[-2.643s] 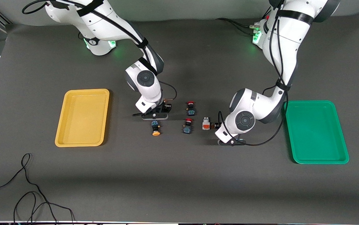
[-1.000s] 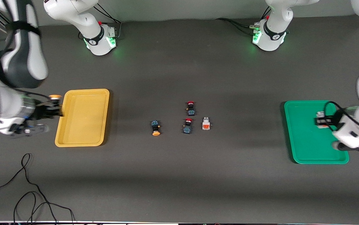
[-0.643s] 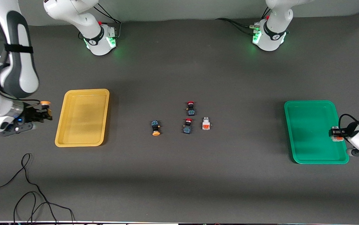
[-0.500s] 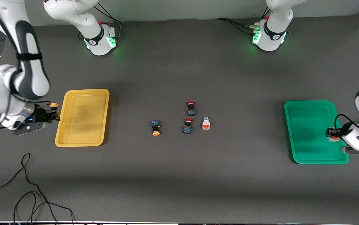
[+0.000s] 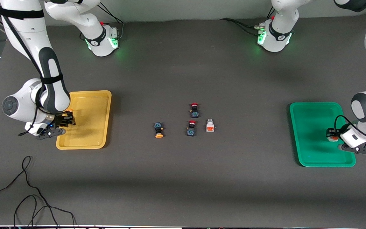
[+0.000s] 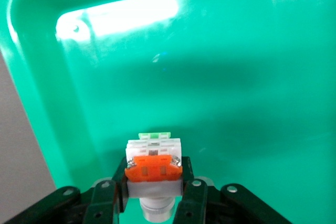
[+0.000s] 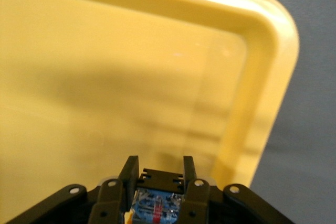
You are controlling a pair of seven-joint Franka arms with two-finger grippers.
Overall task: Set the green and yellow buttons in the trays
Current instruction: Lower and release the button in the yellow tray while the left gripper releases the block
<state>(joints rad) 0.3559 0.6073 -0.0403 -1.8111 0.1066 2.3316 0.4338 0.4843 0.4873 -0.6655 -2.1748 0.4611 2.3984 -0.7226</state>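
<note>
My right gripper (image 5: 66, 121) hangs over the yellow tray (image 5: 89, 127), at the rim toward the right arm's end of the table. It is shut on a dark-bodied yellow-capped button (image 7: 157, 203), gripped by its sides between the fingers. My left gripper (image 5: 330, 136) is low over the green tray (image 5: 310, 127), shut on a white-bodied button with an orange patch (image 6: 154, 162). Mid-table lie a second yellow-capped button (image 5: 159, 130) and a second white button (image 5: 210, 126).
Two dark buttons with red caps (image 5: 194, 109) (image 5: 191, 128) lie beside the white button at mid-table. A loose black cable (image 5: 27, 197) trails over the table's corner nearest the camera, at the right arm's end.
Both grippers carried their buttons from mid-table out to the trays. In the last half second the right one moved from outside the yellow tray's rim to over it, and the left shifted inward over the green tray.
</note>
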